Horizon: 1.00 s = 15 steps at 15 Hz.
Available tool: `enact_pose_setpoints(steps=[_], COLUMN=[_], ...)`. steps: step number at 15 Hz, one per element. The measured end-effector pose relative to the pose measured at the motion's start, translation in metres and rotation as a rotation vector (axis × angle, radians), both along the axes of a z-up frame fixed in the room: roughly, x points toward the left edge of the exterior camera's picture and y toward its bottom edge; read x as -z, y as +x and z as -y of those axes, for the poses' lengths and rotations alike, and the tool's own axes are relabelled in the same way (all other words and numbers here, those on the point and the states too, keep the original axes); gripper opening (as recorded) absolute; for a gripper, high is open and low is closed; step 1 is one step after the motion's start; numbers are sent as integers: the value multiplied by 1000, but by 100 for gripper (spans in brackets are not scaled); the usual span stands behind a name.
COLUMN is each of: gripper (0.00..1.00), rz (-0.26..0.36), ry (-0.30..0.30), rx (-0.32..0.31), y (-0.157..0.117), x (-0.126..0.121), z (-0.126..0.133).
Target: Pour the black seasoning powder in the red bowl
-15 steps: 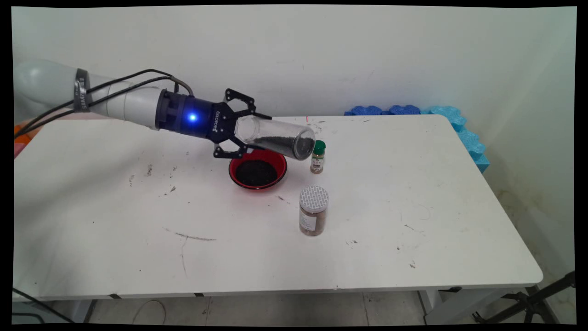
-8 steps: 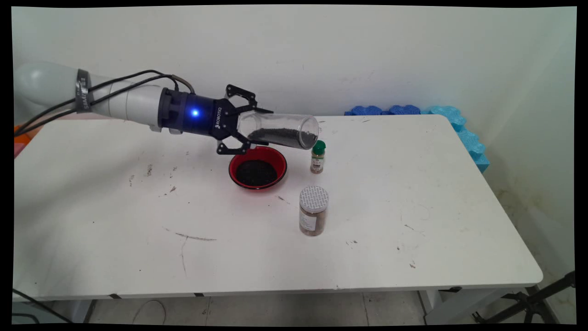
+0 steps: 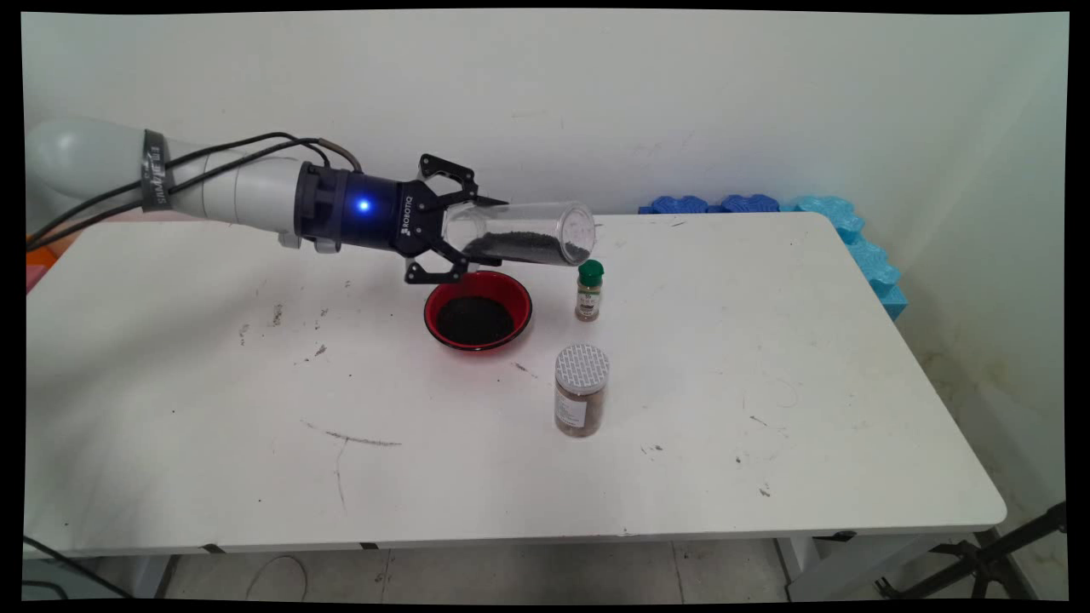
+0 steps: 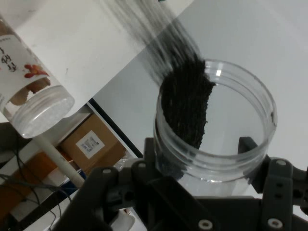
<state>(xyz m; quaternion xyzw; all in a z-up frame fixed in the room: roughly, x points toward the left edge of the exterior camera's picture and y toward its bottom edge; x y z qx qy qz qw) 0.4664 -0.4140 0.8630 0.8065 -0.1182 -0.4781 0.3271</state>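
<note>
My gripper (image 3: 471,232) is shut on the mouth end of a clear open jar (image 3: 532,232), which lies almost level in the air with its base to the right. Black grains (image 3: 524,247) rest along its lower wall. Just below the jar a red bowl (image 3: 429,313) with black grains in it stands on the white table (image 3: 766,358). A small green-capped spice bottle (image 3: 588,291) stands right of the bowl, under the jar's base. In the hand view the gripper (image 4: 202,166) clasps the jar (image 4: 243,147), and the grains (image 4: 187,110) are heaped on one side.
A taller jar with a pale ridged lid (image 3: 581,400) stands in front of the spice bottle, also seen in the hand view as the lidded jar (image 4: 33,103). Blue foam pieces (image 3: 766,204) line the table's far right corner. A cardboard box (image 4: 91,142) shows beyond the table.
The gripper has risen a little and turned the jar from slightly base-down to nearly level. The grains have spread back along the jar's wall, towards the mouth.
</note>
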Motion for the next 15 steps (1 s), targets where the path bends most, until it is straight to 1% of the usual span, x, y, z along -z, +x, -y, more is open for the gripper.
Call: enact_pose_setpoints(steps=[8, 15], gripper=[0, 0], rz=[-30, -48], ry=[25, 33], rx=[-27, -43], y=[-2, -2], x=[-2, -3], z=[2, 4])
